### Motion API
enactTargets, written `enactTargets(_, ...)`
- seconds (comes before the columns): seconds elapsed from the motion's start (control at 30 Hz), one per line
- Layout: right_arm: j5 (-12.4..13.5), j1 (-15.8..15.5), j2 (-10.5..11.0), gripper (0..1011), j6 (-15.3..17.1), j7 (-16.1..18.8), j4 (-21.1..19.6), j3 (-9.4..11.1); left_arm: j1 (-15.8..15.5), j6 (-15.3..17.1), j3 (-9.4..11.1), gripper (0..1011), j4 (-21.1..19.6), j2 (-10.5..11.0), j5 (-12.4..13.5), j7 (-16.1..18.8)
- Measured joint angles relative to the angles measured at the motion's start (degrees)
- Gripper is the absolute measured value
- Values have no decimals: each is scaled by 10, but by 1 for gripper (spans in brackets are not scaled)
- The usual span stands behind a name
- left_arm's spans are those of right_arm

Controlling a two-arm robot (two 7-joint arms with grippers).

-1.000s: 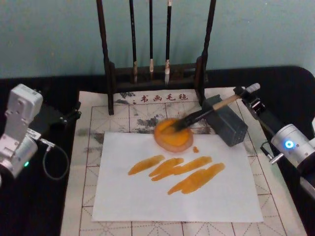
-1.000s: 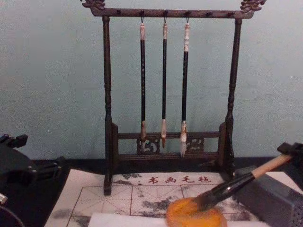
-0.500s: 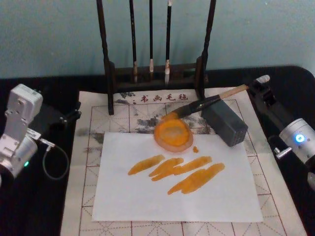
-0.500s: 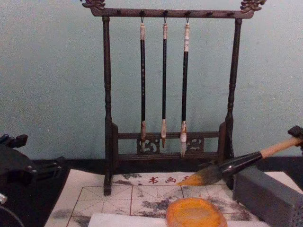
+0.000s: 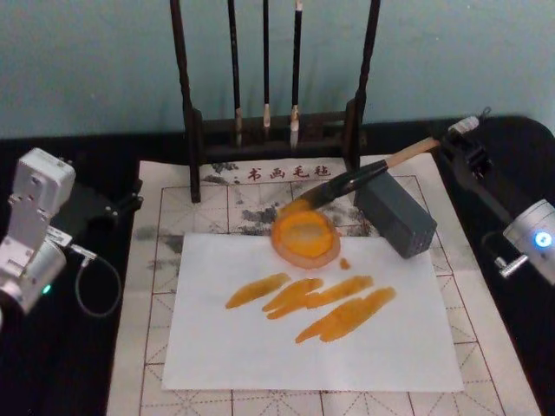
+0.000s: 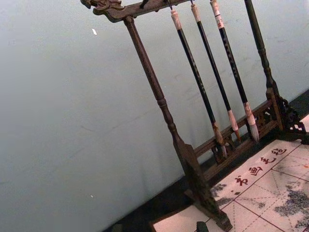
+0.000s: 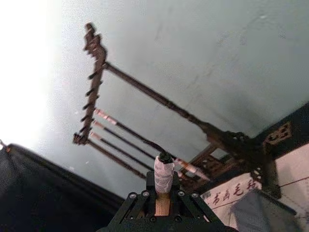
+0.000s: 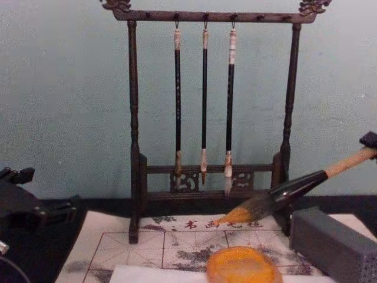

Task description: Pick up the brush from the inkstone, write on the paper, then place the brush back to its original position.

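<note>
My right gripper is shut on the tan end of the brush, which slants down to the left. Its orange-wet tuft hangs in the air just beyond the far rim of the round orange inkstone. From the chest the brush is clearly lifted above the inkstone, with the right gripper at the edge. The right wrist view shows the handle end clamped in the gripper. The white paper carries several orange strokes. My left arm rests parked at the far left.
A grey rectangular block sits right of the inkstone, under the brush shaft. A dark wooden stand with three thin hanging brushes rises at the back. The cream grid mat lies beneath the paper. A cable loops by the left arm.
The right gripper has drawn back and up to the right, lifting the brush tuft out of the inkstone; it now hangs beyond the far rim. The left arm has stayed still.
</note>
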Motion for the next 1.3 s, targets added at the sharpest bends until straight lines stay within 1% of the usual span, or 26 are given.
enactTargets(0.07,-2,-2,11,178,1,5,-11,-5,0,0,0,1001,0,0,0,0)
enactTargets(0.1,-2,-2,11,178,1,5,-11,-5,0,0,0,1001,0,0,0,0)
enactTargets(0.17,-12,-3,24,177,1,13,-21,-16,0,0,0,1001,0,0,0,0)
enactTargets(0.2,-12,-3,24,178,1,13,-21,-16,0,0,0,1001,0,0,0,0)
enactTargets(0.3,-29,-3,36,177,-3,20,-30,-31,0,0,0,1001,0,0,0,0)
enactTargets(0.4,-40,-3,45,178,-8,25,-34,-40,0,0,0,1001,0,0,0,0)
enactTargets(0.53,-54,-6,72,178,-13,43,-39,-50,0,0,0,1001,0,0,0,0)
enactTargets(0.63,-60,-8,83,178,-16,50,-45,-56,0,0,0,1001,0,0,0,0)
enactTargets(0.93,-64,-13,105,178,-24,59,-60,-70,0,0,0,1001,0,0,0,0)
enactTargets(1.03,-64,-13,109,178,-25,60,-62,-74,0,0,0,1001,0,0,0,0)
enactTargets(1.3,-72,-9,120,177,-34,55,-66,-92,0,0,0,1001,0,0,0,0)
